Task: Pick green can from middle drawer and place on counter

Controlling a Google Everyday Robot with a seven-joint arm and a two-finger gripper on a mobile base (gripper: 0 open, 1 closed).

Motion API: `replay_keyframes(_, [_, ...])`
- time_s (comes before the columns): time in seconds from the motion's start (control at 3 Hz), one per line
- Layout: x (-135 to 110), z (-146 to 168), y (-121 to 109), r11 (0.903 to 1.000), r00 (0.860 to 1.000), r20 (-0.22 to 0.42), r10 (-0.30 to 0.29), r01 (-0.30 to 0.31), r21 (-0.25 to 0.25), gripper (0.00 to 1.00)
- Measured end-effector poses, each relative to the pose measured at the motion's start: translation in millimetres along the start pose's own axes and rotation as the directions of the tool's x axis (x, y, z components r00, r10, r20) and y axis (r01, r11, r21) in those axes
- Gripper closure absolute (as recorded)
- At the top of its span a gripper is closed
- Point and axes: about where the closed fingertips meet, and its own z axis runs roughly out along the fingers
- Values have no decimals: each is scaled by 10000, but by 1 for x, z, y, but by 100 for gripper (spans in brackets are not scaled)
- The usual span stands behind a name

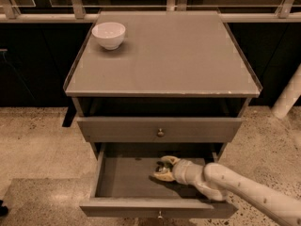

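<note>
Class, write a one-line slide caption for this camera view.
Gripper reaches into the open middle drawer below the counter, where a white bowl sits back left.

Seemingly a robot test lab: terrazzo floor, window railing, lone grey cabinet, claw inside its middle drawer.

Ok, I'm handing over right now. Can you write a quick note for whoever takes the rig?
Gripper: down inside the open drawer, right of its middle. Whether it holds anything is unclear.
Can: not clearly visible, possibly hidden at the gripper. It is not on the counter.
Bowl: at the counter's back left.
Done: drawer open, arm reached in.
Left: confirm the grasp, lift the can out, set it on the counter.
</note>
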Motion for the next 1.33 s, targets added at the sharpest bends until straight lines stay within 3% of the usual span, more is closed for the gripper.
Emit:
replay_keyframes(0.33, [-16,-61,-24,9900,9772,1622,1369,-1404,107,100])
replay_keyframes(0.67, [-30,-116,-30,9738,9362,2688,2264,-2236,-413,100])
replay_keyframes(1.0, [-47,-154,-32,9536,8836,3588,3008,-2749,-1223,100])
replay_keyframes(1.33, [-76,-185,-30,9372,8329,4372,3394,-2598,-2327,100])
